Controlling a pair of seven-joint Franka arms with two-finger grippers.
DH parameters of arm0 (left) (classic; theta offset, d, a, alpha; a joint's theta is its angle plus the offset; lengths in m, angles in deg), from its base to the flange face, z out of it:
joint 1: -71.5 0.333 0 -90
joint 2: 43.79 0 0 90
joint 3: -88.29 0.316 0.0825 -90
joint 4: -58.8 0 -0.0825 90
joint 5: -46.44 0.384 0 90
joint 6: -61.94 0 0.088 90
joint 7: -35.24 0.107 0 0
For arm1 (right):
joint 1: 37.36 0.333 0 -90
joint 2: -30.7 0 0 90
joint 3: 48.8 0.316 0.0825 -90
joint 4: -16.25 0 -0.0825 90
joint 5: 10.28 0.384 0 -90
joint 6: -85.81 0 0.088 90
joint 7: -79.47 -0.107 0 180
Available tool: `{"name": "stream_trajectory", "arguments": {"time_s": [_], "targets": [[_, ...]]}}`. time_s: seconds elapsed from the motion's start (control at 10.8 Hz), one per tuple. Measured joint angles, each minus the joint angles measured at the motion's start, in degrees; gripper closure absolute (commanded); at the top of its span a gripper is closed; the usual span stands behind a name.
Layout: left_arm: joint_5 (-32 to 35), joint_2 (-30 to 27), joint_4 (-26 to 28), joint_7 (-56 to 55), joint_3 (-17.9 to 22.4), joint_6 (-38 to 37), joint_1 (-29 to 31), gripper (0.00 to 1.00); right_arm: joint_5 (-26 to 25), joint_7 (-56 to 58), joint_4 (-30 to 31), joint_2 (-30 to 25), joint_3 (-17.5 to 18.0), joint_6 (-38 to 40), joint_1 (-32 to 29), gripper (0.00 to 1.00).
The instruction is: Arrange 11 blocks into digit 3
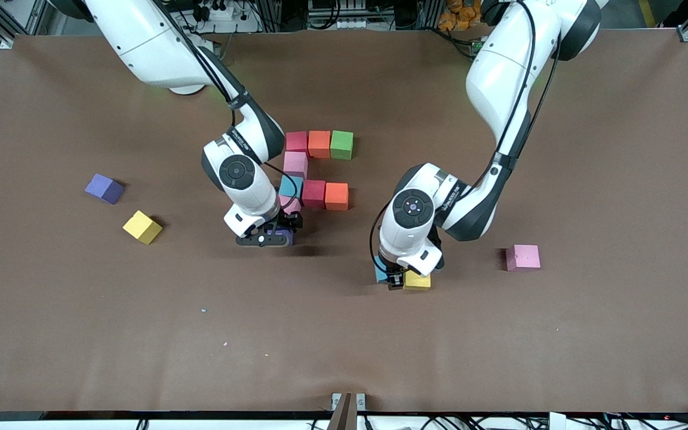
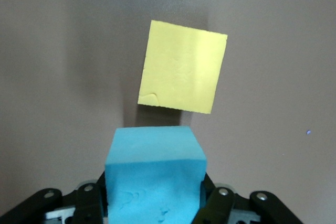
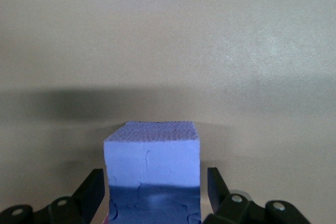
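Building the digit 3 point(image 1: 315, 172) mid-surface: top bar is sitting as red, orange, green cubes, a pink link cube just nearer the camera under the red one, then a middle bar of blue, red, orange. Another pink cube is peeking out under the right arm's wrist, touching the blue one.

Right gripper point(image 1: 277, 236) is sitting low at the figure's camera-side end, over a purple block point(image 3: 152, 169). In the right wrist view the fingers point(image 3: 93, 187) are standing spread, clear gaps on both sides of the cube, so it's looking released, not pinched. Judging that as the next link cube going down.

Left gripper point(image 1: 393, 276) is hanging low toward the left arm's end of the surface, fingers pinching a blue block point(image 2: 154, 174) on two facing sides. A yellow block point(image 2: 182, 66) is lying just beside it on the surface, a bit rotated; can't tell if they're touching.

Loose stock: purple cube point(image 1: 104, 189) and yellow cube point(image 1: 142, 227) toward the right arm's end, pink cube point(image 1: 522, 257) toward the left arm's end, all well apart from the figure.

Handling, my read: foam, so light and soft, slightly grippy matte skin, surface already showing dents and cracks. Squeezing hard will be deforming them. Best taking hold across two parallel flat faces, centred, fingers square to the cube; rotated ones need wrist alignment first. Light cubes will be nudging neighbours easily when placing tight.
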Motion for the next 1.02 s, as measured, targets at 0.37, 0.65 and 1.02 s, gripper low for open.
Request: {"name": "stream_trajectory", "arguments": {"time_s": [0.37,0.65,1.02], "targets": [[0.0,0.0,0.0,-1.2,-0.1,0.0,-0.3,0.99,0.0,-0.6,-0.4,-3.5,0.4,3.0,-2.7,0.00],[-0.1,0.0,0.1,-2.7,-0.2,0.0,-1.9,0.99,0.0,-0.7,-1.1,-7.8,2.5,8.8,-6.6,0.00],[-0.1,0.0,-0.1,-4.8,-0.2,0.0,-4.1,0.99,0.0,0.0,-3.9,-13.4,4.5,21.2,-11.5,0.00]]}}
